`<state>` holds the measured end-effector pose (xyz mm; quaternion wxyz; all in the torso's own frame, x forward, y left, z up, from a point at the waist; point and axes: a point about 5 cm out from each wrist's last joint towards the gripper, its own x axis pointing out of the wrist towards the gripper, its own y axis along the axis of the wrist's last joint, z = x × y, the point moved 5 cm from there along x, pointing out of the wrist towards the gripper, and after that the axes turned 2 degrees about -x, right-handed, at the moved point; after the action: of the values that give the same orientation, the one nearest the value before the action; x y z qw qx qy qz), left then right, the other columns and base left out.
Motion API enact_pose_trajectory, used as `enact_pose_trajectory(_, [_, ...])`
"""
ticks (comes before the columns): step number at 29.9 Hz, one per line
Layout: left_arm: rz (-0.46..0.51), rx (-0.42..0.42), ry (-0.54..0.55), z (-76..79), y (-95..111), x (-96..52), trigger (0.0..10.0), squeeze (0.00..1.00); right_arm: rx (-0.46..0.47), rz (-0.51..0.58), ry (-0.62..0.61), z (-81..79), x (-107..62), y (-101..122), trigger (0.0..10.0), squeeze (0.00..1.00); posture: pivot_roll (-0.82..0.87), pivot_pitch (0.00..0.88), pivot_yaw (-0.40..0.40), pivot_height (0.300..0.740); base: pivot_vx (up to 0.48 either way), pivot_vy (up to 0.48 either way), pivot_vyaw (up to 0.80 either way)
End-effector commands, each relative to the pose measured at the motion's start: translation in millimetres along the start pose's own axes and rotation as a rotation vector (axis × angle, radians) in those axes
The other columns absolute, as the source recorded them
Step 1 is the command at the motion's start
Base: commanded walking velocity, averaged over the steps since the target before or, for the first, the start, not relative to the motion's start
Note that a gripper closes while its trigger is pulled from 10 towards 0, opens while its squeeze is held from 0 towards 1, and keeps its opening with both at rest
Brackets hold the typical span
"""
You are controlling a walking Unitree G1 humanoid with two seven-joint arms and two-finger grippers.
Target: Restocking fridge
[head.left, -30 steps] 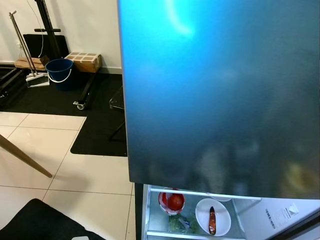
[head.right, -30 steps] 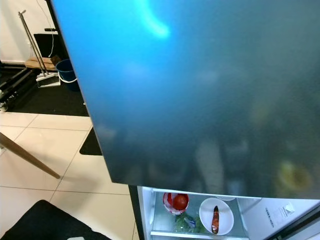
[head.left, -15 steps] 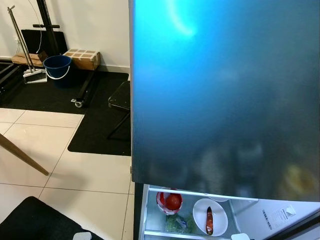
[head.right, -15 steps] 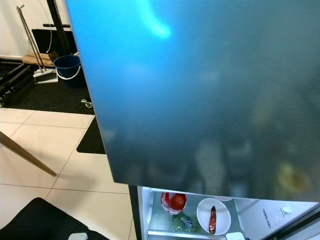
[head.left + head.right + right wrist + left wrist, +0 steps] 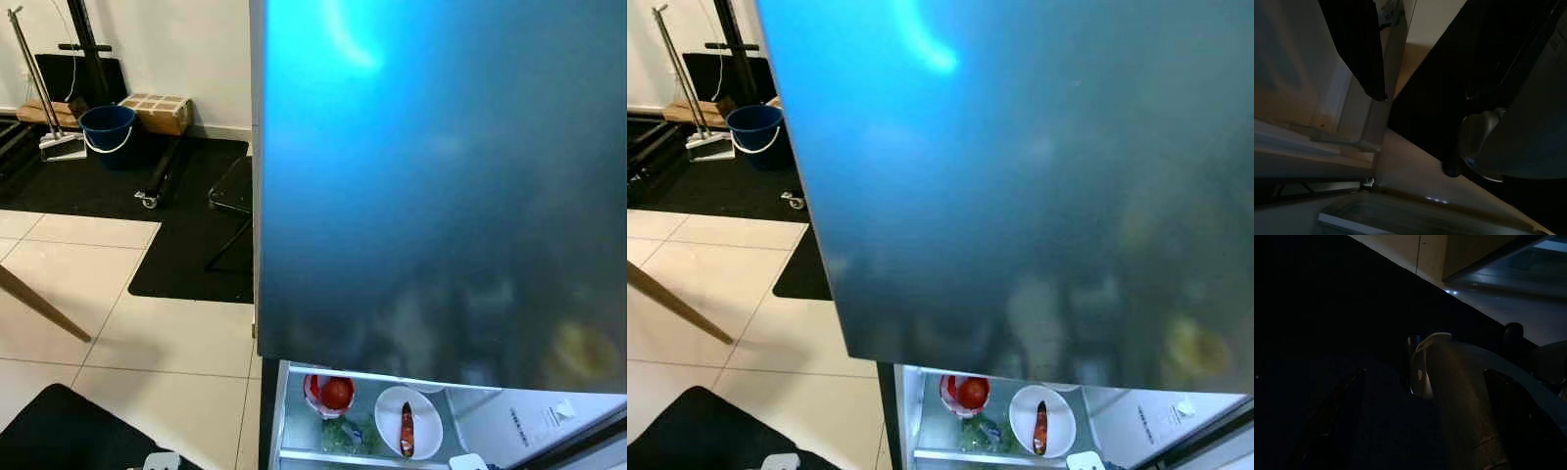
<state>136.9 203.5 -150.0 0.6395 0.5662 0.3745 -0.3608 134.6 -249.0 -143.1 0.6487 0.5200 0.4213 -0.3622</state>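
Filling upper right of frame: dark glossy fridge door (image 5: 441, 186). Showing at bottom centre: lit fridge compartment (image 5: 294, 431), holding red tomato bowl (image 5: 328, 392) beside white plate (image 5: 409, 436) with reddish sausage. Blue bucket (image 5: 106, 127) sitting upper left. Grippers' finger state: open for both.

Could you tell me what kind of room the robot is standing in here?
Likely a home kitchen or utility area: an open fridge with food on its shelf, a tiled floor, and a blue bucket by the wall.
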Motion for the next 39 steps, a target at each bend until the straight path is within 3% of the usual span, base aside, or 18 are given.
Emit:
enact_pose_trajectory(1, [-0.054, 0.002, -0.013, 7.6, -15.9, -0.7, 10.0, 0.0, 0.009, -0.022, -0.012, 3.2, -1.0, -5.7, 10.0, 0.0, 0.08, 0.0, -0.095, 0.74, -0.304, 0.0, 0.0])
enact_pose_trajectory(12, [-0.048, 0.006, -0.029, 15.1, -13.0, 1.2, 10.0, 0.0, -0.007, 0.0, -0.01, 5.8, -0.1, 5.9, 10.0, 0.0, 0.07, 0.0, -0.092, 0.74, -0.333, 0.0, 0.0])
enact_pose_trajectory(39, [-0.048, 0.012, -0.045, 21.4, -15.4, 1.4, 10.0, 0.0, -0.003, -0.003, 0.011, 0.0, 0.5, 3.4, 10.0, 0.0, 0.06, 0.0, -0.084, 0.74, -0.368, 0.0, 0.0])
